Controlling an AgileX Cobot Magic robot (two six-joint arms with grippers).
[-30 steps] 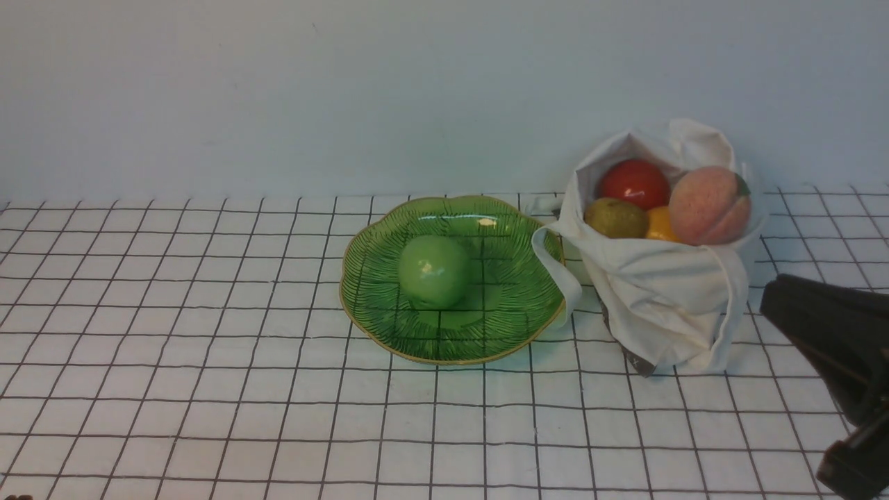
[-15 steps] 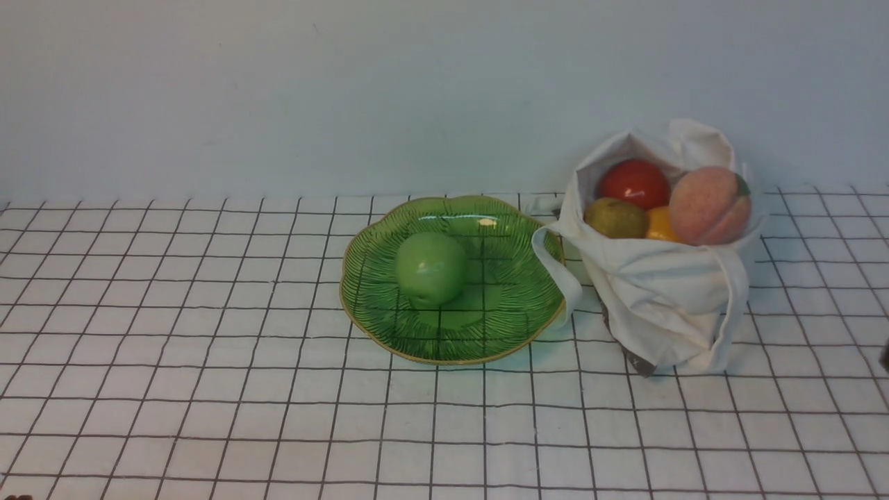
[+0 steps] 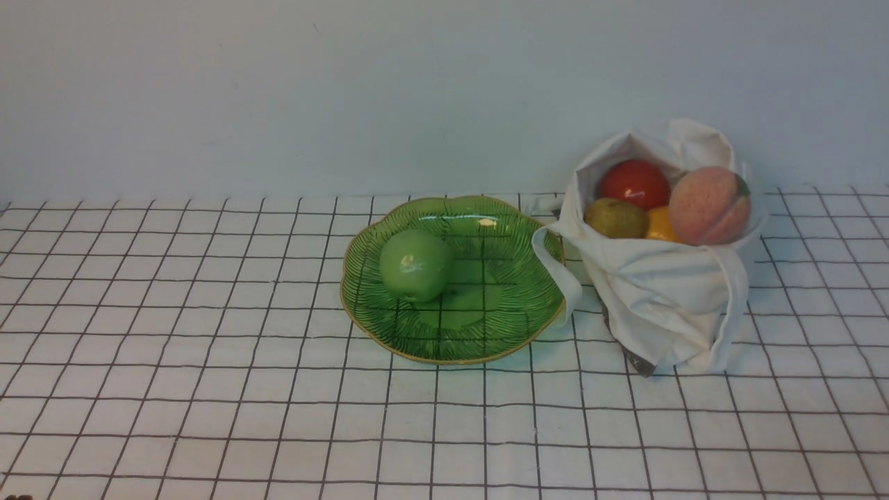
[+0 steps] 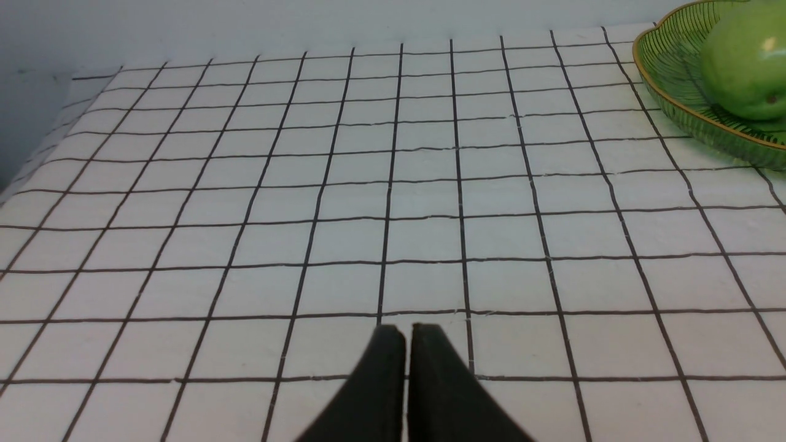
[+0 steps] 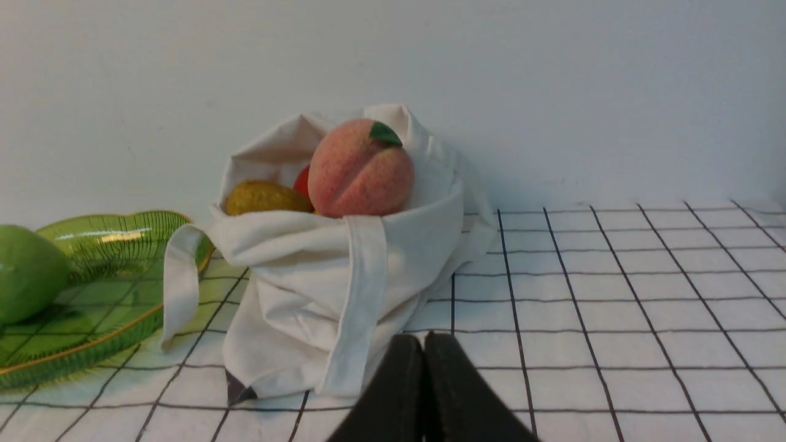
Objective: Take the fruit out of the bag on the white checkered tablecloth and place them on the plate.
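ok so from the front view, our green apple (image 3: 416, 265) sits on the plate (image 3: 455, 351), while the peach (image 3: 710, 205), red fruit (image 3: 635, 184), pear (image 3: 616, 218) and mostly buried orange-yellow one (image 3: 663, 225) are in the bag (image 3: 667, 278). We'd guess they're light but slick, so grab the peach round its middle, clear of that floppy cloth. In the left wrist view, our left gripper (image 4: 409, 331) has its fingers together, nothing between them, and the plate's cut off. Right wrist view: right gripper (image 5: 422, 341) closed up too, empty; the peach mostly hides the red fruit.
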